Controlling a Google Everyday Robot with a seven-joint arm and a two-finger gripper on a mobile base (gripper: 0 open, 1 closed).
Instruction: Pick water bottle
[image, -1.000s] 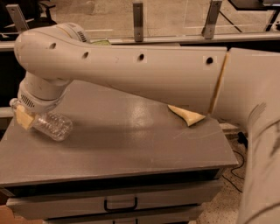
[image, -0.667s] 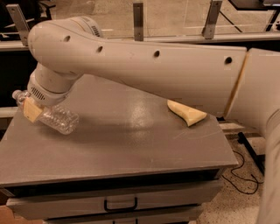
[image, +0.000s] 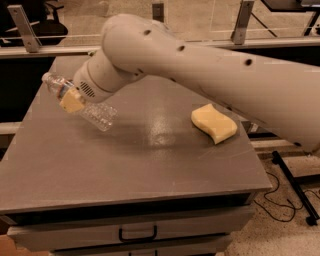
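Over the table's (image: 150, 170) left side, the tool (image: 70, 98) seems clamped on the tilted water bottle (image: 98, 115); lift straight and slowly, grip firm, lest the crinkly plastic slip.

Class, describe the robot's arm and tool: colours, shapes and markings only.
The arm is a thick, smooth, off-white tube with small dark round holes along it and a rounded joint with a vent grille. The tool, at the table's left on the bottle, shows a pale yellow pad.

Sponge (image: 214, 123) lies right of gripper (image: 74, 100) (around water bottle (image: 99, 115)).
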